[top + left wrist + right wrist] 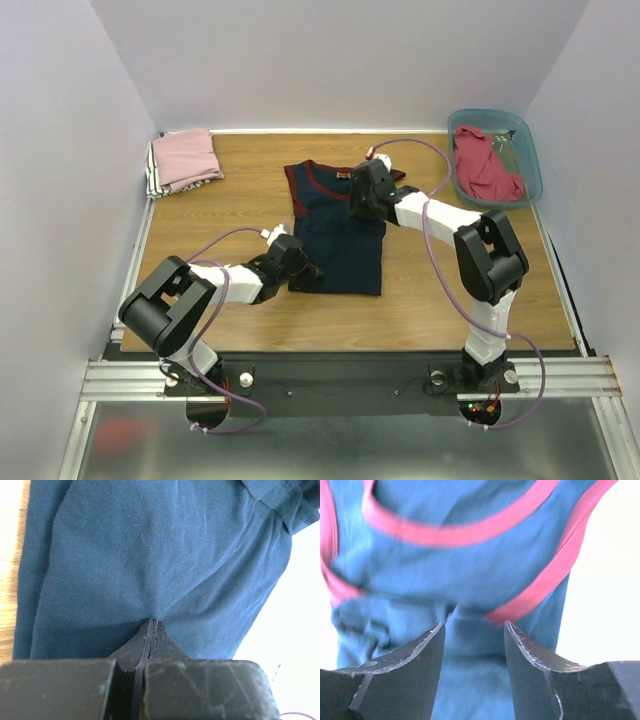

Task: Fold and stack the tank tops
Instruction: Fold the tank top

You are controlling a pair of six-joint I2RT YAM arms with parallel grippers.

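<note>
- Tank top (335, 240): navy, maroon trim at neck and armholes.
- Folded top (187, 157): plain pink.
- Cloth (154, 178) beneath it: black-and-white stripes.
- Top (485, 165) in bin: red.
- Bin (490, 113): translucent teal.
- Table (440, 290): brown wood grain.

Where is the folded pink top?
In the top view, the folded pink cloth top sits at the far left corner of the wooden table, left of the navy tank top spread mid-table.

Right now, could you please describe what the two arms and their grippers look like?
Both the left arm and right arm have white links joined by bulky black joint housings. A thin purple cable loops along each. The left gripper and right gripper have black, tapered fingers with scuffed, scratched surfaces.
</note>
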